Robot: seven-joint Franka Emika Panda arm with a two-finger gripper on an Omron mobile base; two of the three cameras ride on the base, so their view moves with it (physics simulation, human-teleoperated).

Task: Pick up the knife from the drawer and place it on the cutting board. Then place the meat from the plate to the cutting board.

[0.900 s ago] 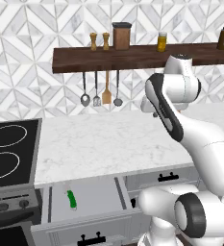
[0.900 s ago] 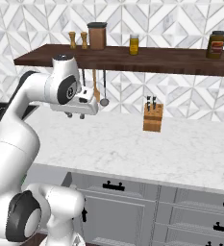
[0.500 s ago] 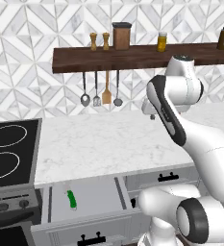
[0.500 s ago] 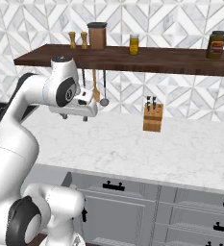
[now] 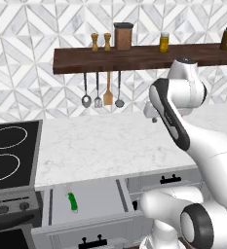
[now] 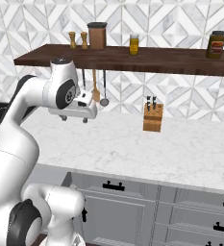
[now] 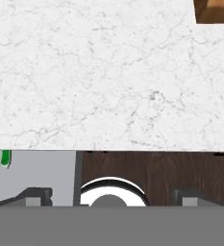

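The knife, small with a bright green handle, lies in the open drawer below the counter's front edge, left of the arm's base. In the hand view, part of the knife's green handle shows in the pale drawer at the lower left. My gripper hangs open and empty well above the marble counter, pointing down, with its fingertips spread wide. In the left base view the gripper is up and to the right of the drawer. The cutting board, the meat and the plate are out of view.
A black stove adjoins the counter on the left. A wooden knife block stands at the back wall. Utensils hang under a dark shelf with jars. Closed drawers run along the cabinet front.
The gripper's fingers have spread from about half open to wide open. The hand has dipped slightly; the knife and the drawer have not moved.
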